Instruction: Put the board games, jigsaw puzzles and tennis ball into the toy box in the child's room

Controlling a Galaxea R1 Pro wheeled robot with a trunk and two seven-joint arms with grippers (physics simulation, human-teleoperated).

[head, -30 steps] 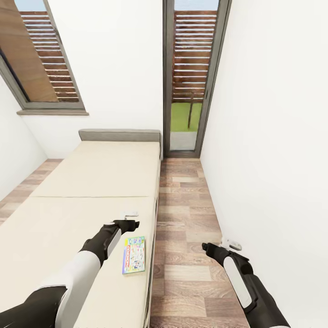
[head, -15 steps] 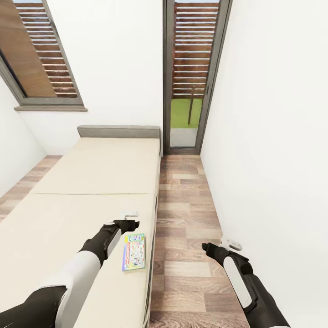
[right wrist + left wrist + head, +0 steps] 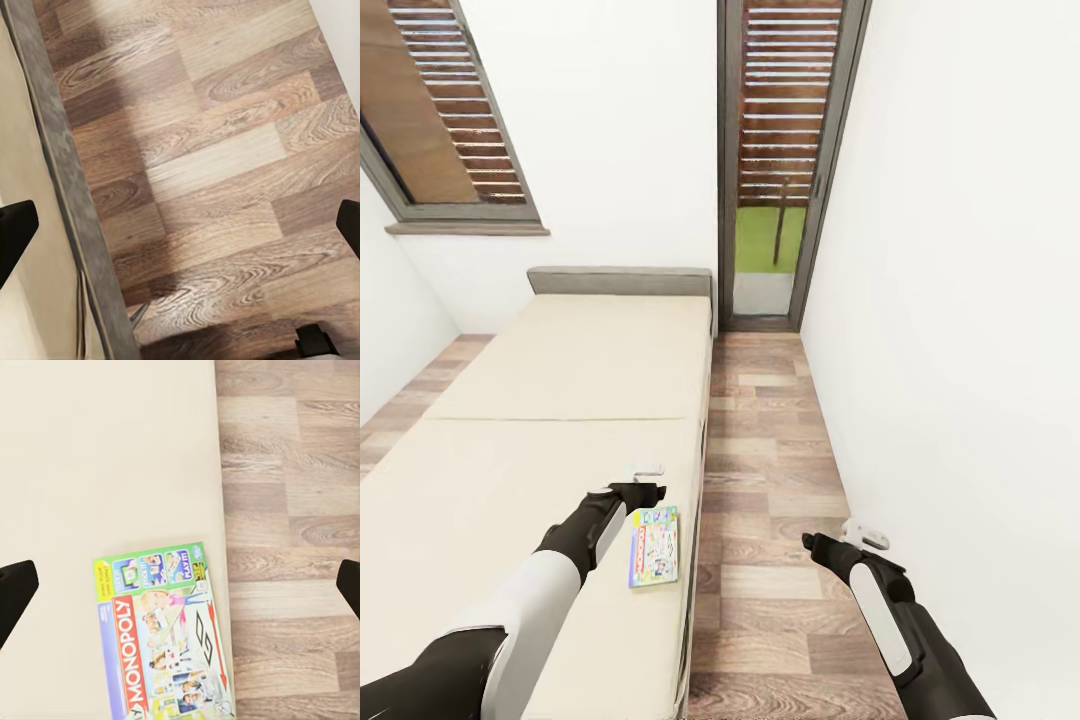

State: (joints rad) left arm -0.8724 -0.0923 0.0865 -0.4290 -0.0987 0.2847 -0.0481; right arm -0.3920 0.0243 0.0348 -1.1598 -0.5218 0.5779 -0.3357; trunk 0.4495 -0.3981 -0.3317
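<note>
Left end effector (image 3: 647, 478): hovering over the beige mattress of the bed (image 3: 540, 400), fingers spread apart and gripping nothing; the left wrist view is showing its two dark fingertips (image 3: 15, 592) at opposite edges. Monopoly board game (image 3: 654, 546): lying flat on the mattress near the bed's edge by the floor, just beside the left end effector, apart from it, green-edged lid facing up. Right end effector (image 3: 855, 535): hanging over the wooden floor (image 3: 770, 470) between the bed and the white wall (image 3: 960, 300), fingers released and holding nothing. Grey headboard (image 3: 620, 281): standing at the far end. Glass door (image 3: 780, 170) and window (image 3: 445, 120): showing slatted shutters beyond.
</note>
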